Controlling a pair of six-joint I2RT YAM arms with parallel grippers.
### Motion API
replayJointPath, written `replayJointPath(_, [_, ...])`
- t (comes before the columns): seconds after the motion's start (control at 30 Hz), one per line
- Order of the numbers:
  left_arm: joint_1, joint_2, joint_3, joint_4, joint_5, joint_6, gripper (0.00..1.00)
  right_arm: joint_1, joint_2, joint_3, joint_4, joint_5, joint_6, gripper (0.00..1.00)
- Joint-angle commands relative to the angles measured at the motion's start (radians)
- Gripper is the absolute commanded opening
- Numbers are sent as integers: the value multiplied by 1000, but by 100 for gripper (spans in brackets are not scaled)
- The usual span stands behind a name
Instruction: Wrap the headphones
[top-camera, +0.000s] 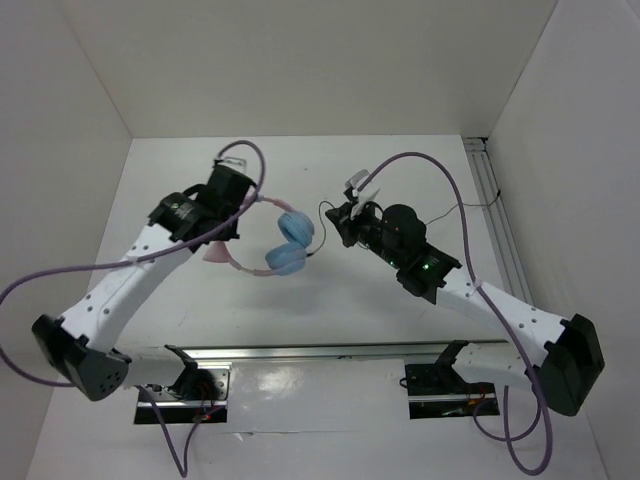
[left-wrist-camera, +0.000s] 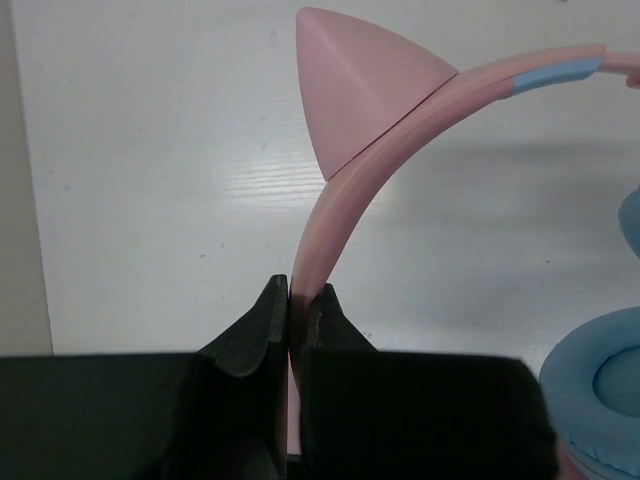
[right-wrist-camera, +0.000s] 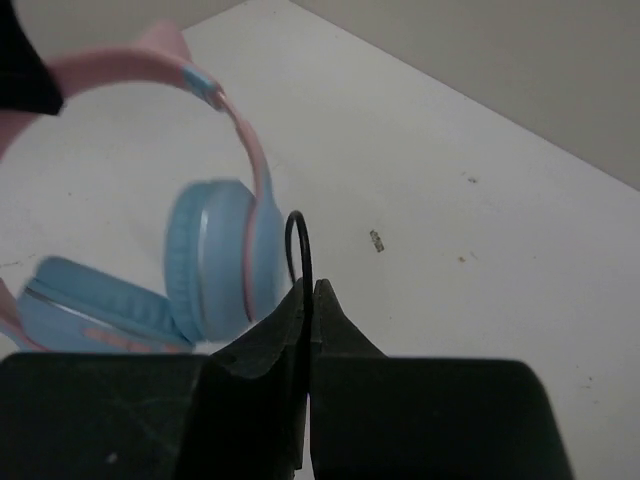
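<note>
Holding, left gripper (left-wrist-camera: 290, 292): clenched on the pink headband (left-wrist-camera: 345, 185), jaws flat against both of its faces, just below one cat ear (left-wrist-camera: 362, 85).
Right gripper (right-wrist-camera: 306, 293): pinched on the thin black cord (right-wrist-camera: 297, 213); a small loop of it stands just above the tips.
Location: headphones (top-camera: 270, 243) hang above mid-table between my two arms and nearer the left one, with the blue ear cups (top-camera: 296, 229) turned toward the right gripper. A shadow on the table (top-camera: 380, 310) under the band suggests they are lifted. My raised left gripper confirms this.
Weight: I judge them light, so one gripper should carry them without sag.
Headband: smooth, springy plastic. It is stiff enough to serve as a handle but could swivel in a narrow pinch.
Cups: padded and soft, so poor for gripping. They look loose on their hinges.
Cord: limp, thin and slippery. It will not keep a shape unless I hold it in tension.
Best hold: the band near its crown for the body, and the cord close to the working end.
Risk: a hard pull could strain the cord where it enters a cup. That joint is not visible to me.
Snag: the cat ears may catch turns of cord.
</note>
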Motion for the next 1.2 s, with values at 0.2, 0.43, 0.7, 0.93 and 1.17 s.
replayJointPath(0.2, [-275, 114, -42, 230, 124, 224, 0, 180, -90, 98, -299, 259, -117, 1])
replayJointPath(0.43, [-424, 39, -108, 268, 247, 319, 0, 272, -132, 107, -350, 324, -159, 1])
replayJointPath(0.7, [-538, -114, -171, 290, 344, 376, 0, 284, -152, 78, -316, 477, -178, 0])
replayJointPath(0.93, [-547, -125, -171, 290, 341, 376, 0, 284, -140, 59, -282, 488, -196, 0])
replayJointPath(1.17, [-547, -194, -162, 290, 223, 335, 0, 215, -158, 26, -232, 313, -196, 1])
